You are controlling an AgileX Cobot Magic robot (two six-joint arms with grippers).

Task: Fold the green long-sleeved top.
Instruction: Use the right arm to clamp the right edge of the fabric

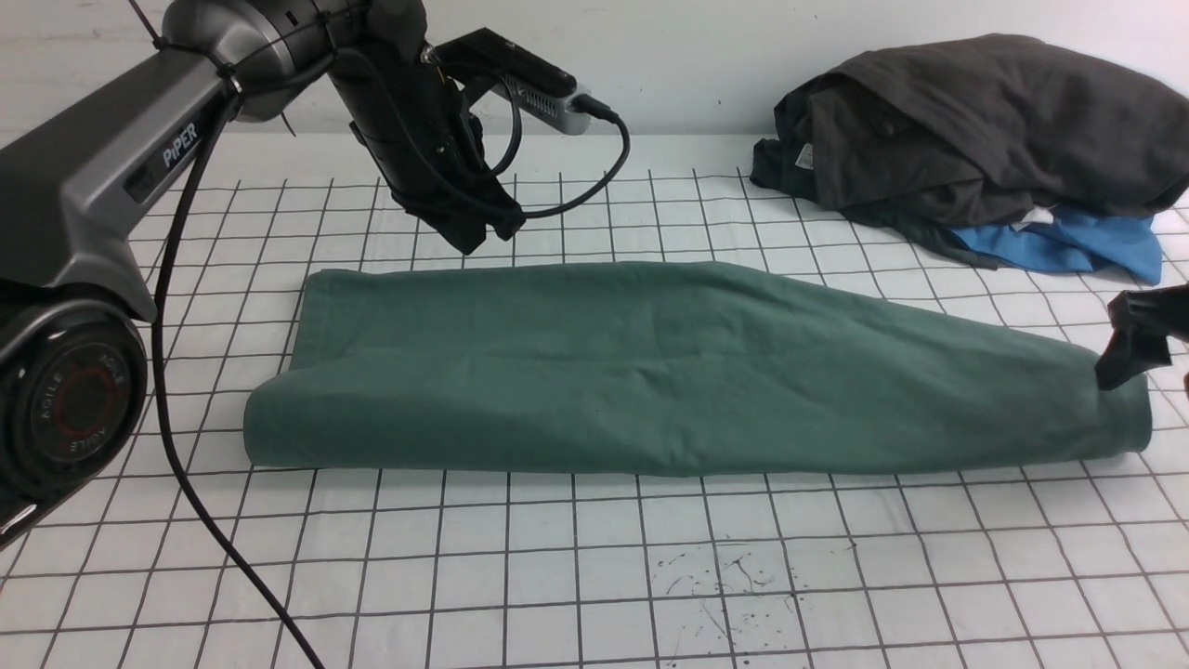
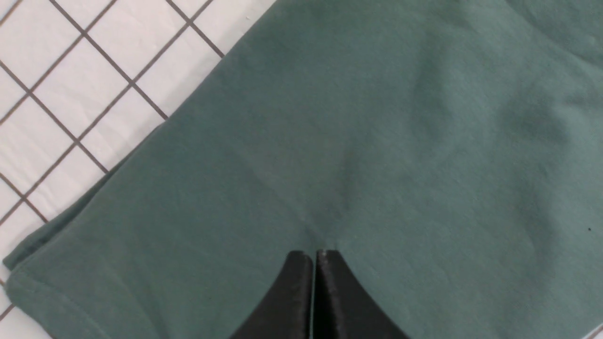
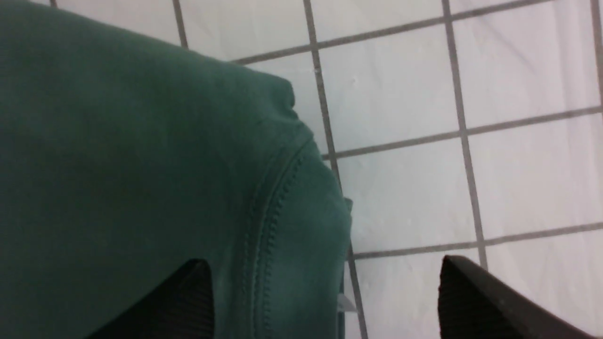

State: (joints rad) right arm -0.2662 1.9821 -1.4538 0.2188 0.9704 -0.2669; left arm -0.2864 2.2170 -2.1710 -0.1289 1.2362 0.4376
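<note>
Lying folded, one green long-sleeved top (image 1: 687, 372) has two grippers at it: left gripper (image 2: 314, 256) closed, right gripper (image 3: 322, 261) spread wide.

The green long-sleeved top (image 1: 650, 372) was matt knit cloth. The tabletop (image 1: 557, 576) was matt white, slightly creased. Left pincer (image 2: 314, 256) was glossy smooth black; right pincer (image 3: 324, 262) was ribbed matt black.

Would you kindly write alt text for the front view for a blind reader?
A dark green top, folded into a long band, lies across a gridded table. The left hand hovers shut above its far left edge; the right hand is open at its right end. A heap of dark clothes sits far right.
</note>
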